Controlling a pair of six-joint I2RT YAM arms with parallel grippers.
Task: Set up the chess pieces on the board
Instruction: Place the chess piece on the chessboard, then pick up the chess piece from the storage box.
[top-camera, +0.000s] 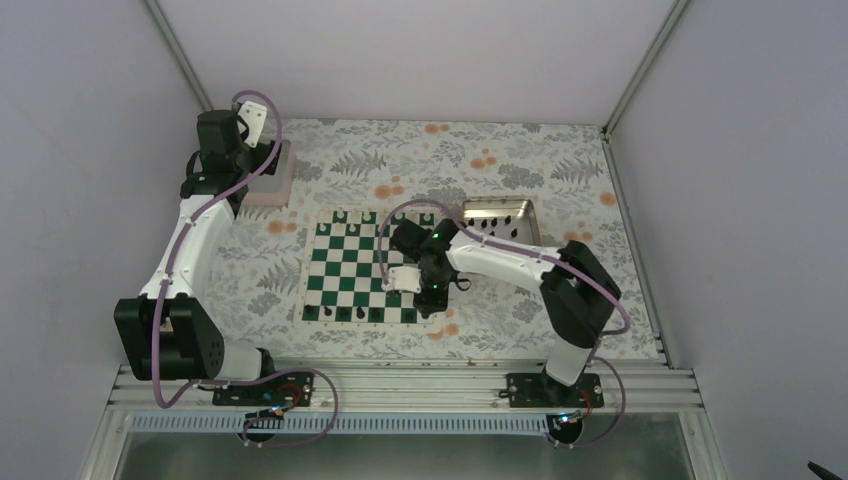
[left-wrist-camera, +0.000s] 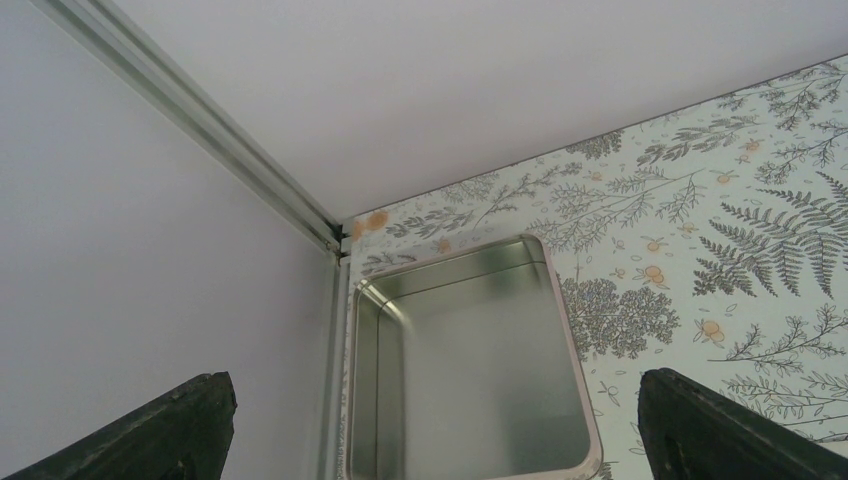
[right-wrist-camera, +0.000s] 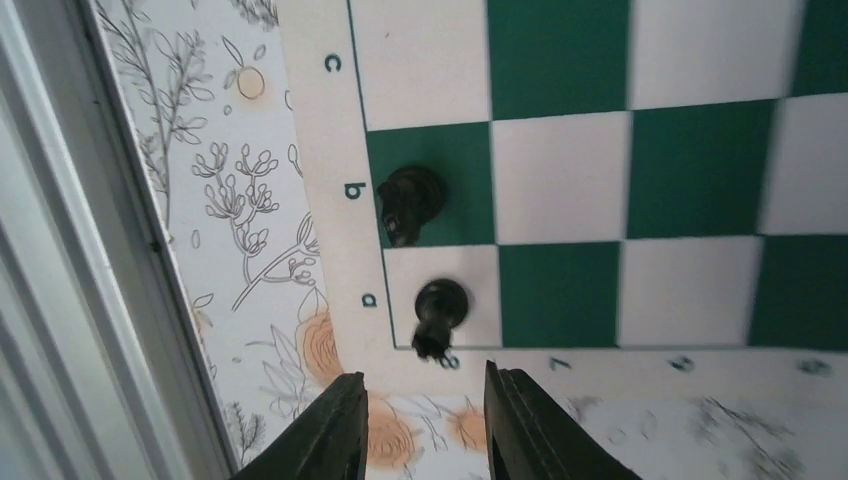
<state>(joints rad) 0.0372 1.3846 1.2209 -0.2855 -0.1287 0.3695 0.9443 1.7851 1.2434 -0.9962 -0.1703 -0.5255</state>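
Hovering over the board (right-wrist-camera: 620, 200), the right gripper (right-wrist-camera: 425, 430) shows narrow, empty jaws. Two chess pieces (right-wrist-camera: 440, 305) stand at 9 o'clock on squares a and b. Withdrawing toward the metal tray (top-camera: 497, 215) (2 o'clock) likely wants a straight lift first. The left gripper (left-wrist-camera: 450, 440) is spread wide.

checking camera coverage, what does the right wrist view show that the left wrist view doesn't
Right wrist only: the board corner with two black chess pieces on its a and b squares. Left wrist only: a square tray, shiny inside, by the enclosure wall. Both: the floral tablecloth and each arm's own open jaws at the bottom edge.
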